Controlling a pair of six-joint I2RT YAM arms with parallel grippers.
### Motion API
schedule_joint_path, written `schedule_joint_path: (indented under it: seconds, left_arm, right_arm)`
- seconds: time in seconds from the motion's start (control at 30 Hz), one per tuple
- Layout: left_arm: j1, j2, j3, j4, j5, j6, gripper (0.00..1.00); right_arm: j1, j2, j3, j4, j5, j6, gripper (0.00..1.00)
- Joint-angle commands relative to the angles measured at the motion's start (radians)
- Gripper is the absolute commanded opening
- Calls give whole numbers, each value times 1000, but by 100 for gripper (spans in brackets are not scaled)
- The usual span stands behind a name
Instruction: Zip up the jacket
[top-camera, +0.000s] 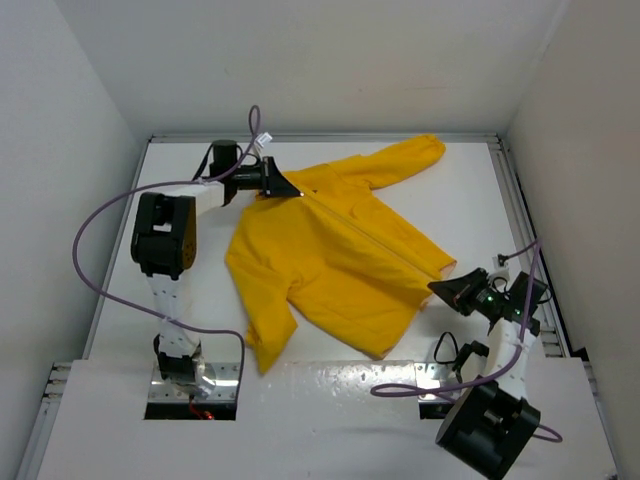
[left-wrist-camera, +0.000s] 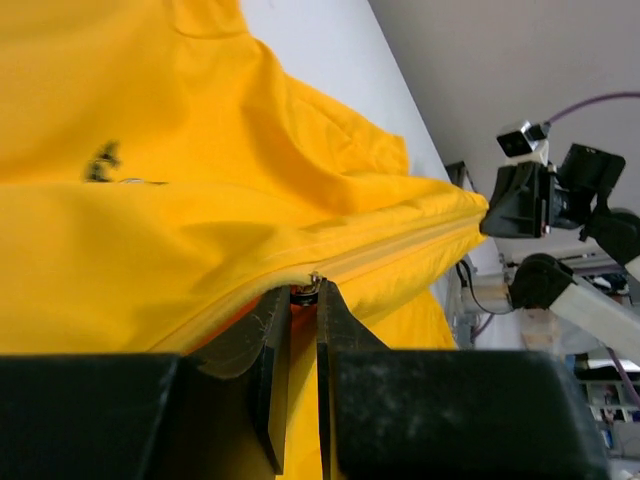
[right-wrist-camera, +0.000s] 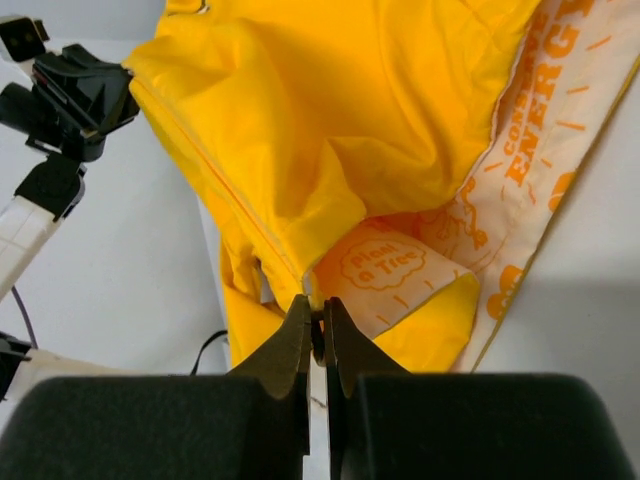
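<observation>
The yellow jacket (top-camera: 330, 260) is spread on the white table, its front lifted along the zipper, one sleeve reaching to the back right. Its zipper line (top-camera: 370, 232) runs diagonally and taut between my two grippers. My left gripper (top-camera: 290, 188) is at the collar end, shut on the small metal zipper pull (left-wrist-camera: 306, 291). My right gripper (top-camera: 442, 289) is at the bottom hem, shut on the jacket's edge at the zipper's foot (right-wrist-camera: 316, 312). The pale orange-printed lining (right-wrist-camera: 400, 265) shows folded out beside the right fingers. The jacket fills the left wrist view (left-wrist-camera: 200, 130) and the right wrist view (right-wrist-camera: 330, 110).
The white table (top-camera: 470, 190) is boxed in by white walls on three sides. A purple cable (top-camera: 100, 215) loops off the left arm, another (top-camera: 420, 388) off the right arm. A white board (top-camera: 330, 430) covers the near edge.
</observation>
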Motion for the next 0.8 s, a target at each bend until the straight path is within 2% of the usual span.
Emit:
schedule_joint_path:
  seconds: [0.0, 0.27, 0.47, 0.57, 0.77]
  left_arm:
    - [181, 43, 102, 42, -183, 96, 0]
    - [328, 134, 261, 42, -312, 125, 0]
    - [387, 177, 375, 45, -361, 136, 0]
    - [411, 177, 384, 60, -390, 145, 0]
    - [421, 158, 377, 25, -328, 180, 0]
  right_arm:
    - [-36, 0, 43, -54, 179, -46, 0]
    - [-68, 44, 74, -19, 202, -36, 0]
    - [-93, 75, 83, 11, 201, -44, 0]
    - [-94, 84, 83, 18, 201, -49, 0]
    - [-77, 116, 79, 104, 172, -20, 0]
